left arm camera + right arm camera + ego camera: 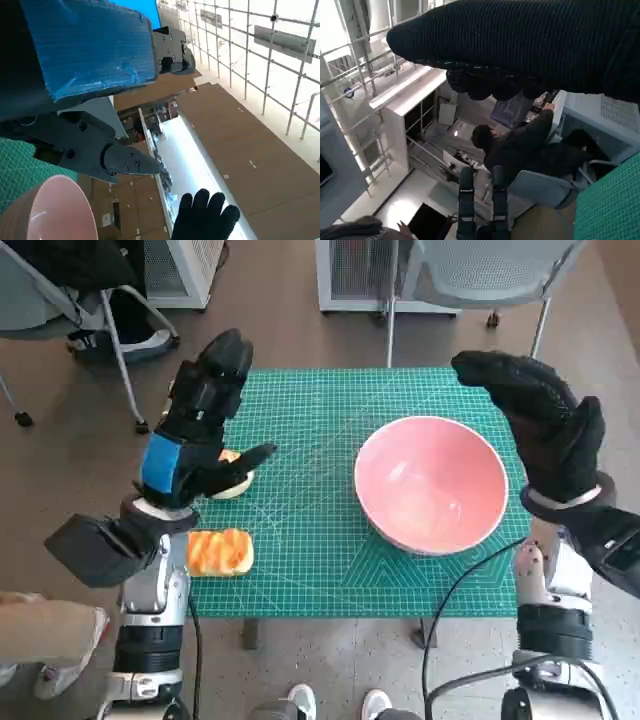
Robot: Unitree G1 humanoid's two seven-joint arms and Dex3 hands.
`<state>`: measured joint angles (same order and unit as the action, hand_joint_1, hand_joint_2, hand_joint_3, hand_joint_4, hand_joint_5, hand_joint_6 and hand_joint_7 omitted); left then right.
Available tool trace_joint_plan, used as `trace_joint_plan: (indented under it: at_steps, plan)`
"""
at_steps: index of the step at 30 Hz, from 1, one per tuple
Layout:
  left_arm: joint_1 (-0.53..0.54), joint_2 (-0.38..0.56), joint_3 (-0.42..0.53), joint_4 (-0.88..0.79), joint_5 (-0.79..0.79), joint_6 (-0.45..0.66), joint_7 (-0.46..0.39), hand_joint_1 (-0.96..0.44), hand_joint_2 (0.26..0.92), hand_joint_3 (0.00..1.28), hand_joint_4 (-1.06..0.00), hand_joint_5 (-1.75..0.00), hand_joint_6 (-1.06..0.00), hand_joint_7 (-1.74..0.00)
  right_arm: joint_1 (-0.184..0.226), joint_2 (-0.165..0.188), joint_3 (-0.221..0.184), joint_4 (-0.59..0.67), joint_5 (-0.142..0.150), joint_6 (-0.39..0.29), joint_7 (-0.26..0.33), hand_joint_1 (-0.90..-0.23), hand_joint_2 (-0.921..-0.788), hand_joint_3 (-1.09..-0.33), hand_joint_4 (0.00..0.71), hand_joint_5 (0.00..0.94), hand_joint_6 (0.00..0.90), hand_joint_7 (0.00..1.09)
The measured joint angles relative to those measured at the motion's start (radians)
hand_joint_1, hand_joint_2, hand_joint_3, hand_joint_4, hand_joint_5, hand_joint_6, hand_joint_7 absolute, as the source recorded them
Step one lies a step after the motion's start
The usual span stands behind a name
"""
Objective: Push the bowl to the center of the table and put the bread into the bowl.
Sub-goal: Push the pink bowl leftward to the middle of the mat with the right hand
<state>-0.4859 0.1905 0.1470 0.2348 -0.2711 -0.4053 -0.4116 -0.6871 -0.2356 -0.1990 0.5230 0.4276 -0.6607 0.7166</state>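
Head view: the pink bowl [432,485] sits right of the table's middle on the green cutting mat [300,540], the gloved right hand [540,420] raised beside it, fingers spread, holding nothing. Best to set that palm on the outer wall and push leftward slowly. The bread roll [219,551] lies near the left edge below the left hand [205,425], also spread and empty

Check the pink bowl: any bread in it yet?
Empty. The pink bowl shows a bare inside; both bread pieces lie on the mat by the left robot hand.
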Motion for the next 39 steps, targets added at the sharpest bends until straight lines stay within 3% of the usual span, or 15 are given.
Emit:
trace_joint_plan:
  at_steps: [39]
  plan:
    - [0.0,0.0,0.0,0.013,0.0,-0.003,0.0,-0.37,0.921,0.15,-0.1,0.0,0.0,-0.45,0.0,0.0,-0.001,0.0,-0.002,-0.003,-0.003,-0.61,-0.921,-0.702,0.16,0.0,0.006,0.48]
